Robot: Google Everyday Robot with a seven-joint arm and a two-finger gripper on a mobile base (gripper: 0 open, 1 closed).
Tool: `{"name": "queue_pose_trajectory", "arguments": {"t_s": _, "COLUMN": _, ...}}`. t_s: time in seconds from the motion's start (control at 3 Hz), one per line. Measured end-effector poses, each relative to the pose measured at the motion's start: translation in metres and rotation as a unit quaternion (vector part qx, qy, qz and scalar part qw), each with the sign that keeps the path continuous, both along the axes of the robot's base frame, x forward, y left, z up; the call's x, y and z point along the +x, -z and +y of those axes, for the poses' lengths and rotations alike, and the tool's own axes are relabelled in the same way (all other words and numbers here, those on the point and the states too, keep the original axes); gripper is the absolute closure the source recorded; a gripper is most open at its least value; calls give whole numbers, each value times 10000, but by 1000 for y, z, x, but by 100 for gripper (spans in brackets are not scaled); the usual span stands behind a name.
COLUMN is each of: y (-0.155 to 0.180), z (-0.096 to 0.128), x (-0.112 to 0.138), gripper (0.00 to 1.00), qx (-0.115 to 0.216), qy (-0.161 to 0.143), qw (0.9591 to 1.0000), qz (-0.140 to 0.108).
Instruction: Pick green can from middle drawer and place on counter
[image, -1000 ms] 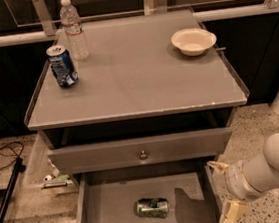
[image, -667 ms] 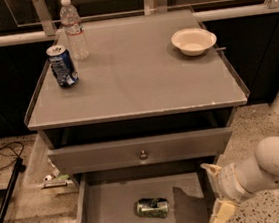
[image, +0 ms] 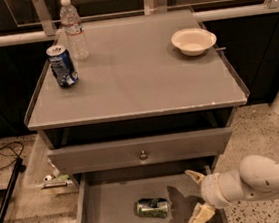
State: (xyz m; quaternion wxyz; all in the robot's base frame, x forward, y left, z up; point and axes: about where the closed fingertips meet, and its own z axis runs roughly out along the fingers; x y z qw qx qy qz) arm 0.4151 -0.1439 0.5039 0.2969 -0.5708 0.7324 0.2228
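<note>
The green can (image: 153,208) lies on its side on the grey floor of the open middle drawer (image: 111,215), near the drawer's centre. My gripper (image: 198,196) is over the right part of the drawer, a short way right of the can and apart from it. Its two pale fingers (image: 201,216) are spread open and hold nothing. The white arm (image: 268,182) reaches in from the right. The counter (image: 136,78) is the flat grey cabinet top above.
On the counter stand a blue can (image: 63,66) and a clear water bottle (image: 73,29) at the back left, and a white bowl (image: 193,41) at the back right. A closed drawer front with a round knob (image: 143,155) overhangs the open drawer. Cables (image: 1,154) lie on the floor left.
The arm and gripper have moved left and a little further over the drawer, closer to the green can. The can has not moved.
</note>
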Motion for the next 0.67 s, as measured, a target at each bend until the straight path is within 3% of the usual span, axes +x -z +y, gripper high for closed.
{"name": "queue_pose_trajectory", "arguments": {"t_s": 0.33, "y": 28, "z": 23, "x": 1, "gripper": 0, "qx": 367, "qy": 41, "qw": 9988, "qz": -310}}
{"name": "queue_pose_trajectory", "arguments": {"t_s": 0.67, "y": 59, "z": 43, "x": 3, "gripper": 0, "qx": 513, "qy": -98, "qw": 9965, "qz": -655}}
